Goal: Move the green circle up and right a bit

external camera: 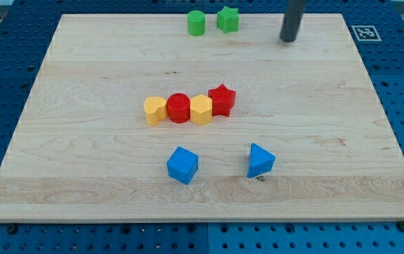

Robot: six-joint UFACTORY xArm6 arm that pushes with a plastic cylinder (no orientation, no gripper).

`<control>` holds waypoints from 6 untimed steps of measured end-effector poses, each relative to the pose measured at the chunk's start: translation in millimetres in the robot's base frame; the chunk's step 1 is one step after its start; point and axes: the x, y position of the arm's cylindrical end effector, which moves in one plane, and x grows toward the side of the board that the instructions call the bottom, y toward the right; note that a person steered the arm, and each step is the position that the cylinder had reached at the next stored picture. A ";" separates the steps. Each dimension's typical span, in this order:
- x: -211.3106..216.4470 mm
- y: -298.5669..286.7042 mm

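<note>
A wooden board [82,176] holds coloured blocks. The green circle [197,22] sits at the top centre, just left of a green star [228,19]. My tip [288,39], grasping nothing, stands well right of both.

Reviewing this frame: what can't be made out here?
- My tip: the dark rod is cut off by the view's top edge; the arm above is unseen.
- Small dark speck below the blue triangular block: too small to identify.
</note>
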 end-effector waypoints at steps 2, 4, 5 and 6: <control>44.4 56.3; 49.6 14.2; 49.5 -28.1; 47.8 -69.0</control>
